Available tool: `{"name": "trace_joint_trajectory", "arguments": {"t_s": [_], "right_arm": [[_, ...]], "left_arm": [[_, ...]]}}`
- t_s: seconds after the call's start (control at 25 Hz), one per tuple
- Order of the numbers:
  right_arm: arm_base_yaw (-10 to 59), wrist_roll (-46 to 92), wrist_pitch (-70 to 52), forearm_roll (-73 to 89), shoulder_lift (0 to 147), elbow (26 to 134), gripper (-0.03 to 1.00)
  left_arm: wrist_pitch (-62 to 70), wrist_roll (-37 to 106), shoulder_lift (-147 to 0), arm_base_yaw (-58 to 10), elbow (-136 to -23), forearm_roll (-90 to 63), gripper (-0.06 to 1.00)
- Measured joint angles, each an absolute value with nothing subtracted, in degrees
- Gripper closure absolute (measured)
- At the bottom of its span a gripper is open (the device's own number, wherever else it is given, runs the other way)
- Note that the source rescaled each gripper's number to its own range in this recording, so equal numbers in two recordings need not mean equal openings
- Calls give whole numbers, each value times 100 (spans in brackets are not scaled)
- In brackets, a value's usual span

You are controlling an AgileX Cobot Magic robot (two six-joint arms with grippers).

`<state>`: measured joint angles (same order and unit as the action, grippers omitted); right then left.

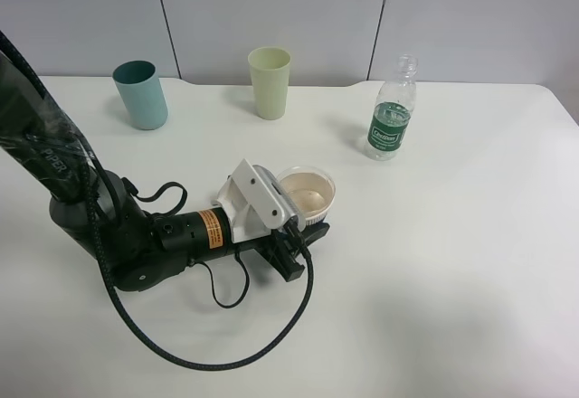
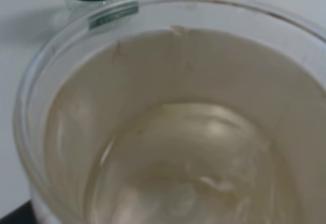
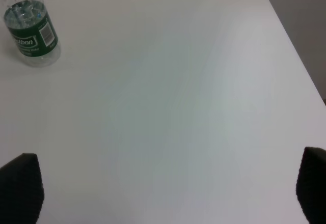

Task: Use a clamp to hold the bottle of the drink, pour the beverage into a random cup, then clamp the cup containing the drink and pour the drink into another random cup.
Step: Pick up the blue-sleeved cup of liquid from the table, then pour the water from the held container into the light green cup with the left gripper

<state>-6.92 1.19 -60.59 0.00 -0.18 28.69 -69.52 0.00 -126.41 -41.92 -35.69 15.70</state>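
Near the middle of the desk [image 1: 452, 280], a little toward the left edge: short clear plastic cup [image 1: 306, 194] with white rim band, upright, clamped between the fingers of the left pincer [image 1: 300, 228]. Closed tight on the cup's sides, arm stretched low over the desk from the left. Inside the cup, from the left wrist: beige wall and a shallow pool of clear beverage [image 2: 193, 173]. Toward the far right corner: bottle of the drink [image 1: 391, 118], upright, uncapped, green label, well apart from the cup. Along the far edge, 2 upright tumblers: pale yellow-green tumbler [image 1: 270, 81] about midway, teal tumbler [image 1: 141, 95] nearer the far left corner. Above the desk's right side: right pincer [image 3: 165, 186], fingers spread wide, nothing between them.
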Motion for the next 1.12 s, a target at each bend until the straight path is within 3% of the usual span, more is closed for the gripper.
{"name": "trace_joint_trajectory", "arguments": {"t_s": [0.44,1.12], "right_arm": [[-692,119,-6059,0,-18,2869,-3],[-692,119,-6059,0,-18,2869,-3]], "left_arm": [[-6740,-477,-12342,-4192,-3548,1393,91],[-5260,767,-10975,-4115,-3754,-1359,91]]}}
